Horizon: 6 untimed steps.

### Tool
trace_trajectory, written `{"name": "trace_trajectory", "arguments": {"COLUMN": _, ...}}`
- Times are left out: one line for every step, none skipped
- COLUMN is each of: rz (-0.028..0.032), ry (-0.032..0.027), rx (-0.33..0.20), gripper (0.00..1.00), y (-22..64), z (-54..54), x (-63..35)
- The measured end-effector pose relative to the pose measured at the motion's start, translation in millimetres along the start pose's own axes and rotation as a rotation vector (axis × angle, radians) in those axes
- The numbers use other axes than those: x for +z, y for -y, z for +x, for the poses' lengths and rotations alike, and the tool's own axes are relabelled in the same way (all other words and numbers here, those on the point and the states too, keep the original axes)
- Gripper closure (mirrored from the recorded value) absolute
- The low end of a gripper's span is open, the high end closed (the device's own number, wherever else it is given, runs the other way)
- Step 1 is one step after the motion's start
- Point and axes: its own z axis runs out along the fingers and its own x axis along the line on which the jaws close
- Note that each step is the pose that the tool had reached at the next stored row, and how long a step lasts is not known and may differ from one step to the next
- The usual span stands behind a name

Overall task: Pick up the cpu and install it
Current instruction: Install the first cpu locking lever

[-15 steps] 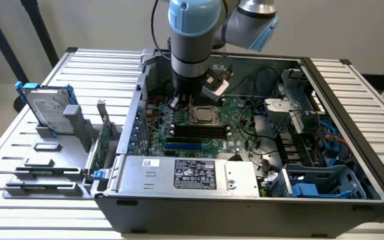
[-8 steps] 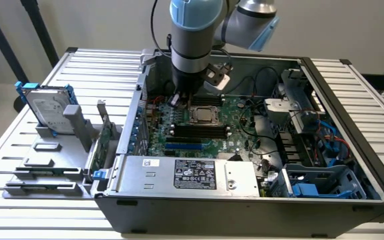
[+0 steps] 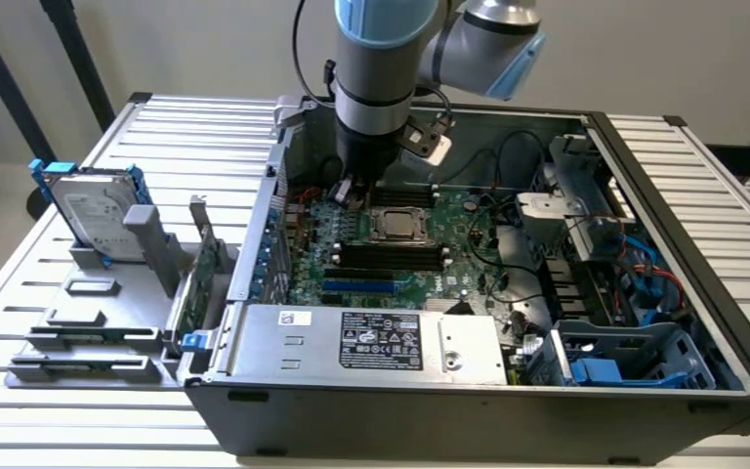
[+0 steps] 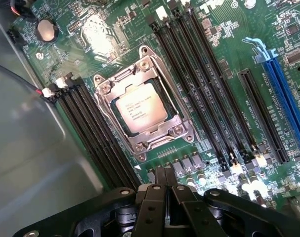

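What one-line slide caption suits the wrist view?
Closed black fingers hover empty above the square silver-topped cpu, seated in its metal-framed socket on the green motherboard.

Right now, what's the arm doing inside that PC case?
The arm's gripper hangs over the motherboard inside the open computer case, jaws shut and holding nothing. The cpu already sits in its socket, between the black memory slots. A hard drive stands in a grey rack outside the case, on the exterior view's left.

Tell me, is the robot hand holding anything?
No. The hand is shut with nothing in it. The cpu sits in its socket on the motherboard.
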Motion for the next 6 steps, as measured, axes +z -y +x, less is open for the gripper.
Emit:
{"name": "trace_trajectory", "arguments": {"rz": 0.0001, "ry": 0.0000, "rx": 0.000, "gripper": 0.89, "y": 0.0, "z": 0.0, "x": 0.0}}
{"name": "trace_trajectory", "arguments": {"rz": 0.0001, "ry": 0.0000, "rx": 0.000, "gripper": 0.89, "y": 0.0, "z": 0.0, "x": 0.0}}
{"name": "trace_trajectory", "arguments": {"rz": 0.0001, "ry": 0.0002, "rx": 0.000, "gripper": 0.89, "y": 0.0, "z": 0.0, "x": -0.1}}
{"name": "trace_trajectory", "arguments": {"rz": 0.0001, "ry": 0.0002, "rx": 0.000, "gripper": 0.89, "y": 0.0, "z": 0.0, "x": -0.1}}
{"name": "trace_trajectory", "arguments": {"rz": 0.0001, "ry": 0.0002, "rx": 0.000, "gripper": 0.89, "y": 0.0, "z": 0.0, "x": -0.1}}
{"name": "trace_trajectory", "arguments": {"rz": 0.0001, "ry": 0.0001, "rx": 0.000, "gripper": 0.89, "y": 0.0, "z": 0.0, "x": -0.1}}
